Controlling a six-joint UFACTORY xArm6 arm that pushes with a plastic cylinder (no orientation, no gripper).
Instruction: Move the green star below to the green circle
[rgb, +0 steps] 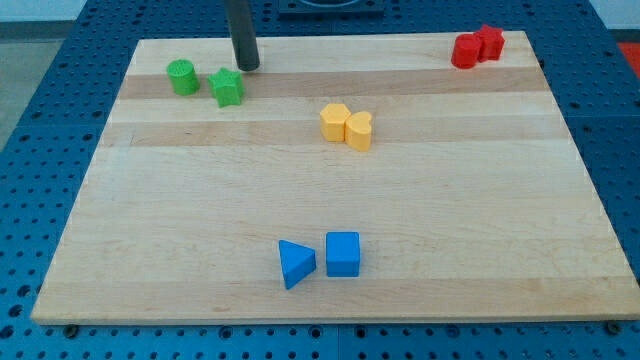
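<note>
The green star (228, 87) lies near the view's top left of the wooden board (200, 200). The green circle (182, 77) stands just to its left, a small gap between them. My tip (246, 66) is the dark rod's lower end, just above and to the right of the green star, close to it; I cannot tell whether it touches.
Two yellow blocks (347, 126), one a hexagon and one a heart, touch near the middle. Two red blocks (476, 47) sit at the top right corner. A blue triangle (295, 264) and a blue cube (342, 253) sit near the bottom. The board's top edge is close behind the rod.
</note>
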